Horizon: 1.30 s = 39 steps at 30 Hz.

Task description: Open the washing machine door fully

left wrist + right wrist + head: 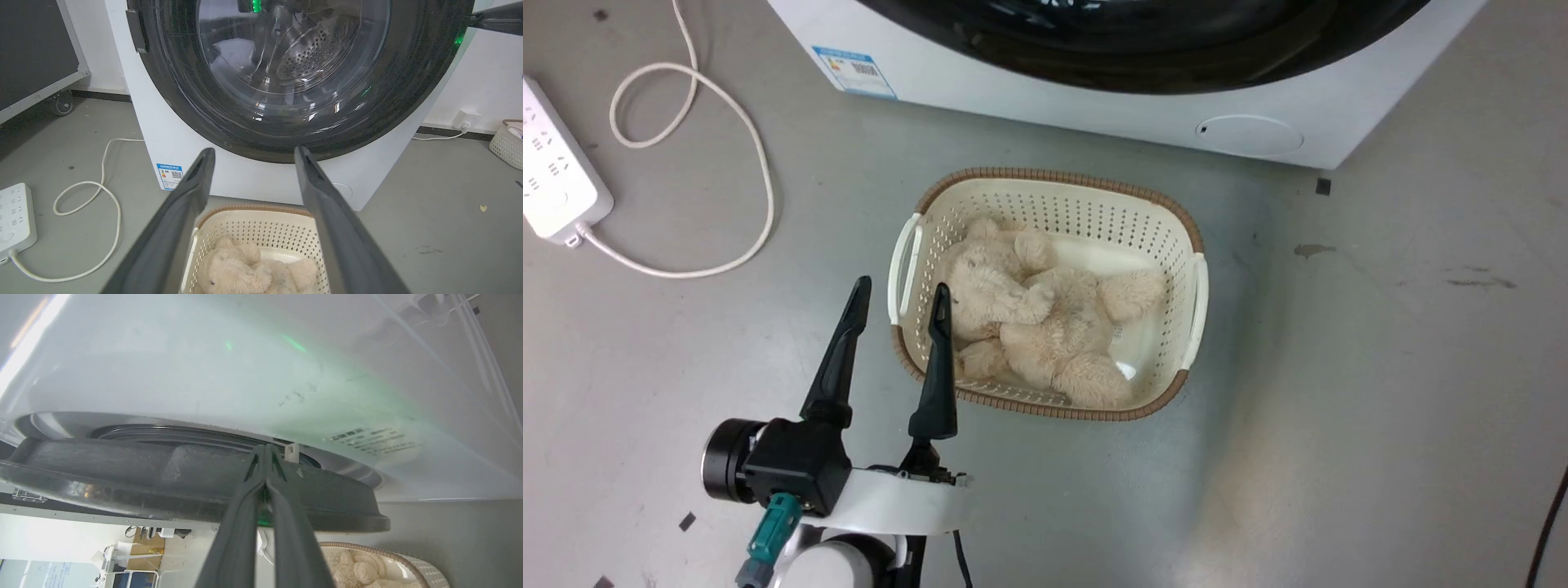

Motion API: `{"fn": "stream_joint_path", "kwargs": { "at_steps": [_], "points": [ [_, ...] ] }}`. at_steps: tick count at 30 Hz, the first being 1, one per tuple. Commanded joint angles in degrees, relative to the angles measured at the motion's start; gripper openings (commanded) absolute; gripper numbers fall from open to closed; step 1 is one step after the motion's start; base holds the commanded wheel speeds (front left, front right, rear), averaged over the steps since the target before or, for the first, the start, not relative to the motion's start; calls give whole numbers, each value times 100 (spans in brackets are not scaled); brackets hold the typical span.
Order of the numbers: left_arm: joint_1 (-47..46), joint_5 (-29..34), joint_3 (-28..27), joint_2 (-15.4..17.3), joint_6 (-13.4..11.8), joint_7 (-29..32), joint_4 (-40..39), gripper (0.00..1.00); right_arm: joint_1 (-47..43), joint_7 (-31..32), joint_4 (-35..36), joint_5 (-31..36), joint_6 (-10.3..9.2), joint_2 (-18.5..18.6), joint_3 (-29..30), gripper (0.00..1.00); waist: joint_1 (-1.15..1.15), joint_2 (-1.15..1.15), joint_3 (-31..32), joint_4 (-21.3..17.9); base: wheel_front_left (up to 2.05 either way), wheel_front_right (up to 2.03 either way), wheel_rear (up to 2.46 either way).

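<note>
The washing machine door [294, 73] is a wide glossy black ring around a bulging glass centre; its lower arc [1143, 49] runs along the top of the head view. In the right wrist view the door's black rim [122, 477] stands a little off the white machine front, with a gap behind it. My right gripper [265, 451] is shut, its tips reaching over that rim into the gap beside a small white latch [291, 452]. My left gripper [900, 290] hangs open above the floor, facing the door from below [253, 153], holding nothing.
A cream laundry basket [1054, 175] with a plush bear [1045, 318] sits on the floor just before the machine, under my left fingers. A white power strip [556, 180] and its looped cable [735, 122] lie at the left. A small round white flap [1245, 135] marks the machine's lower corner.
</note>
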<state>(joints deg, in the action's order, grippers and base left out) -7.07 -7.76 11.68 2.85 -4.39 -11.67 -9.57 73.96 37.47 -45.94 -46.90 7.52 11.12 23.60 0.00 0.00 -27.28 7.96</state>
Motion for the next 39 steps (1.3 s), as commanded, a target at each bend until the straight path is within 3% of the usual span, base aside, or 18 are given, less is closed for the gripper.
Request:
{"fn": "stream_joint_path", "kwargs": {
  "at_steps": [1,12,21,27,39],
  "points": [
    [-88,-42,33,2,-51,-64,-73,100,336,155,-213,-167,-2,49,104,0,0,0,-70,22,0,0,0],
    [-169,-77,128,3,-120,-183,-187,100,1092,960,-995,-473,-2,78,312,0,0,0,-271,103,0,0,0],
    [-174,-207,201,3,-161,-291,-207,100,1000,1517,-1347,-707,-3,79,453,0,0,0,-23,84,0,0,0],
    [3,-260,156,3,-103,-333,-62,100,376,1942,-1424,-1018,-3,-203,657,0,0,0,509,-11,0,0,0],
    [906,-232,-87,3,157,-333,352,100,-1798,2841,-723,-1214,-3,-811,252,0,0,0,1911,-145,0,0,0]
  ]
}}
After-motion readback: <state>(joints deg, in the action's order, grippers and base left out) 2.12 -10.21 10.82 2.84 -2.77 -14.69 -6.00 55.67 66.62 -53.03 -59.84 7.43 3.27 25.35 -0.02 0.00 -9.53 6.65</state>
